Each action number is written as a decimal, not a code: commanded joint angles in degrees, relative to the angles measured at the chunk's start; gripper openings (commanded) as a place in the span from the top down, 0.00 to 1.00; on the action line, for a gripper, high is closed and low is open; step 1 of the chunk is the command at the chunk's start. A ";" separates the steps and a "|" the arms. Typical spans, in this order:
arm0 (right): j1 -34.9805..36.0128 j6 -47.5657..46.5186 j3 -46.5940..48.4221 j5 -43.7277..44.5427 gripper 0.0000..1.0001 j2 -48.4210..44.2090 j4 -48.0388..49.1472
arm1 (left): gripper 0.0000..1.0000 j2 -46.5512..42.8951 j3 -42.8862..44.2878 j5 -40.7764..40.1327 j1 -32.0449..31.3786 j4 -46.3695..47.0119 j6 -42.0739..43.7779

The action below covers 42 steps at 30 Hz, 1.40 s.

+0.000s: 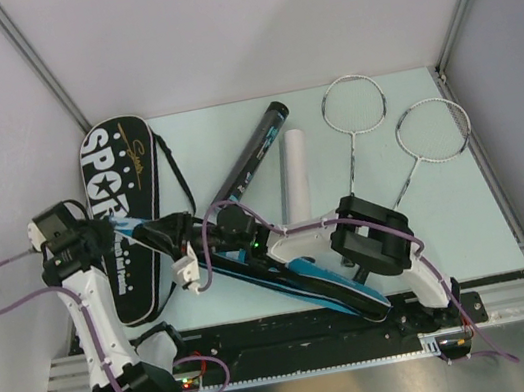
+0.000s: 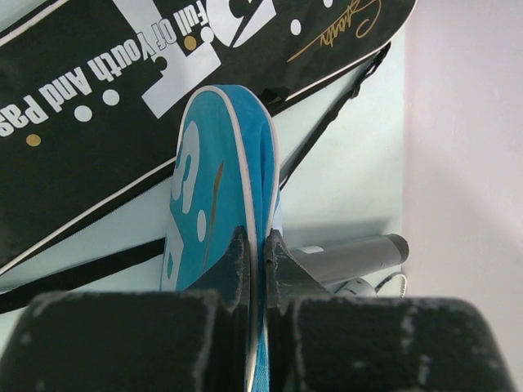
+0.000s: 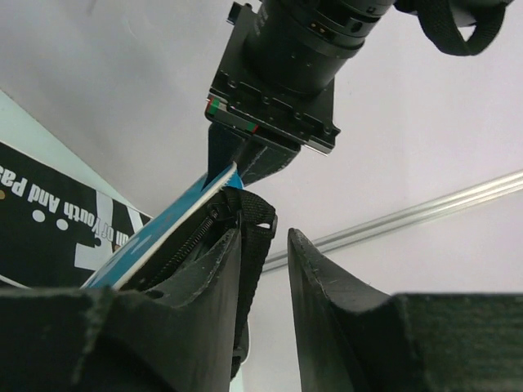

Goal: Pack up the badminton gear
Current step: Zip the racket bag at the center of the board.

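At the near middle of the counter [image 1: 448,214], the blue cover [image 1: 303,268] runs diagonally from the centre toward the right arm's base. Its left end is raised off the surface between the two arms.

**Left arm.** The left fingers [image 2: 245,265] are closed flat on the rim of the blue cover. In the left wrist view, the cover's rounded blue end with white trim stands upright beyond the fingertips.

**Right arm.** The right fingers [image 3: 323,302] stand apart with a clear gap between them. The cover's black zipper edge and a strap lie against the inner face of one finger, and the other finger touches nothing. The right wrist view also shows the left arm's fingertips pinching the same rim just above.

**Other gear.**
- The black cover [image 1: 125,195], printed "SPORT" in white, lies flat at the left of the counter, partly under the left arm.
- The black tube [image 1: 257,154] lies at a slant behind the blue cover.
- The white tube [image 1: 294,178] lies just to the right of the black tube, close but apart.
- Two rackets lie at the far right with their heads toward the back wall. The first racket [image 1: 353,104] is nearer the centre, and the second racket [image 1: 433,130] is nearer the right edge.
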 commanded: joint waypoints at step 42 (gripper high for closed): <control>1.10 -6.17 -2.68 -7.75 0.47 -6.62 -13.68 | 1.00 -1.01 -0.85 8.85 2.06 -2.67 5.69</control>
